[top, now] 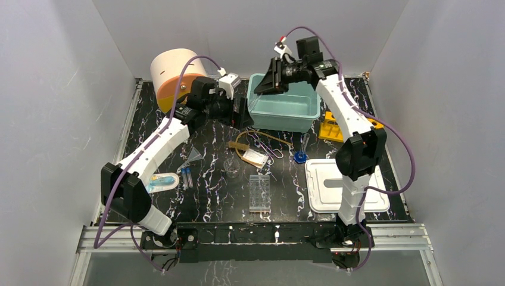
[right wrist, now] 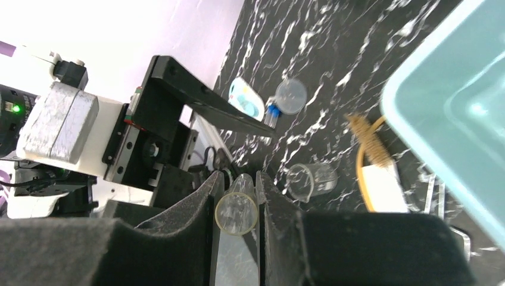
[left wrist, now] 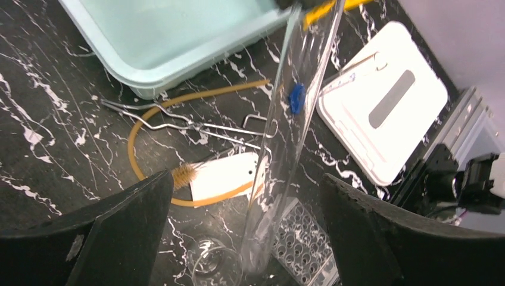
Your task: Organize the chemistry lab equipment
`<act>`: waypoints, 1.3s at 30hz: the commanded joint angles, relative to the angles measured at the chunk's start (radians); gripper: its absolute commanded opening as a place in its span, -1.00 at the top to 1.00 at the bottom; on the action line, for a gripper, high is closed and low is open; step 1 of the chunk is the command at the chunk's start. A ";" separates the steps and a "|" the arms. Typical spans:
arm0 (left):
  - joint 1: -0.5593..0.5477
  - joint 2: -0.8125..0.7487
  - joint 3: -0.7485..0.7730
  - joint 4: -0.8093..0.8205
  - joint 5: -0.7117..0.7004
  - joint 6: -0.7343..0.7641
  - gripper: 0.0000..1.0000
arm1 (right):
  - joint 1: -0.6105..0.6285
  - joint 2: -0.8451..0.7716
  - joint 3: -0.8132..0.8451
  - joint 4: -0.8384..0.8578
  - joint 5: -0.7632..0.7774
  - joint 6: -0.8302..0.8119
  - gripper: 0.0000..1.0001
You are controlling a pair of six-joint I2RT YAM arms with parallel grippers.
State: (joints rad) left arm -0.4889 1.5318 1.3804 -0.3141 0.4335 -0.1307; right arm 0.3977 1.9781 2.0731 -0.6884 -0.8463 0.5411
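My right gripper [top: 268, 83] is shut on a long clear tube [right wrist: 237, 213], held above the near left corner of the teal bin [top: 283, 104]. The tube [left wrist: 286, 137] runs between the wide-open jaws of my left gripper [top: 238, 113] without touching either finger. On the table lie the clear funnel [top: 195, 156], thin blue-capped tubes [top: 186, 176], little beaker [top: 233, 168], blue-footed cylinder [top: 302, 152], metal tongs [top: 262, 143], tan-looped tag [top: 253, 156] with a small brush [left wrist: 184, 174], and clear well plate [top: 259, 192].
The cream-and-orange drum [top: 172, 74] stands at the back left. A yellow holed rack [top: 336, 128] lies right of the bin. A white lid [top: 345, 185] lies at the front right. A small packet [top: 161, 180] lies near the left arm.
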 commanded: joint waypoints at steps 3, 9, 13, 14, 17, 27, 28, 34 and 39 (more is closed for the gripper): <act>0.050 -0.068 0.051 0.048 0.004 -0.090 -0.89 | -0.132 0.022 0.185 -0.121 0.040 -0.074 0.55; 0.067 -0.104 0.022 0.084 -0.036 -0.129 -0.92 | -0.290 0.000 0.230 -0.184 0.176 -0.123 0.56; 0.069 -0.090 0.010 0.065 -0.067 -0.154 -0.93 | -0.412 -0.034 0.224 -0.192 0.239 -0.140 0.58; 0.069 -0.087 0.005 0.064 -0.068 -0.158 -0.93 | -0.440 -0.045 0.219 -0.195 0.255 -0.147 0.58; 0.069 -0.077 -0.007 0.059 -0.060 -0.162 -0.93 | -0.512 -0.090 0.169 -0.170 0.275 -0.145 0.59; 0.069 -0.048 -0.041 0.044 -0.056 -0.160 -0.94 | -0.586 -0.275 -0.074 -0.003 0.468 -0.091 0.59; 0.068 -0.047 -0.044 0.041 -0.058 -0.159 -0.94 | -0.586 -0.283 -0.084 -0.004 0.503 -0.102 0.59; 0.068 -0.042 -0.073 0.031 -0.078 -0.147 -0.94 | -0.586 -0.310 -0.107 -0.041 0.809 -0.256 0.59; 0.069 -0.034 -0.078 0.028 -0.099 -0.157 -0.94 | -0.583 -0.339 -0.198 0.004 0.872 -0.297 0.60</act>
State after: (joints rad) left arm -0.4240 1.5002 1.3067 -0.2760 0.3534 -0.2886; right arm -0.1856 1.7035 1.9297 -0.7490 -0.0910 0.3134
